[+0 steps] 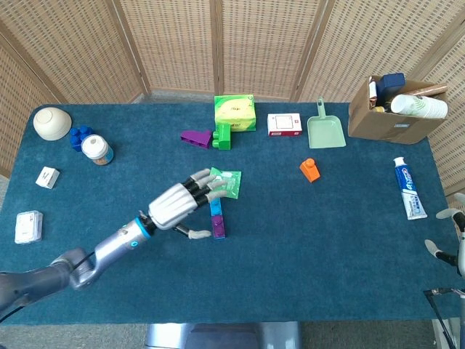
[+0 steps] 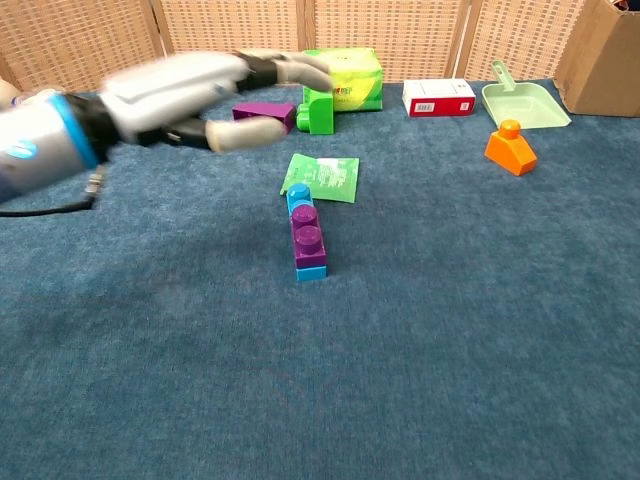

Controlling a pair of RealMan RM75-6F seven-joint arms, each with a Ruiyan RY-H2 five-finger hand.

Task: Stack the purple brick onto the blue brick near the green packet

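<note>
1. Purple on blue: the purple brick point(image 2: 307, 238) sits on top of the blue brick point(image 2: 311, 266), the pair lying out on the middle of the worktop point(image 2: 470, 330). A stud of blue shows at the far end and a lip of blue at the near end, so the purple piece rides on the longer one. To my eye the stacking itself looks done.

2. Just past the far end of the stack lies the green packet point(image 2: 325, 176), its near corner touching or all but touching the blue stud; I cannot tell which.

3. The left hand point(image 1: 182, 204) is up off the worktop to the left of the stack, fingers spread wide and nothing in it. In the chest view it is blurred, so it is on the move. The step in hand reads as clearing away.

4. Doing that well means lifting up and off to the left, away from the stack, with no finger brushing the bricks or dragging the packet.

5. Along the far edge stand a second purple brick point(image 2: 264, 115), a green brick point(image 2: 320, 108) and a green box point(image 2: 343, 72), well apart from the stack.

6. At the right edge of the head view only the fingertips of the right hand point(image 1: 448, 238) show; I cannot tell how it is held.
</note>
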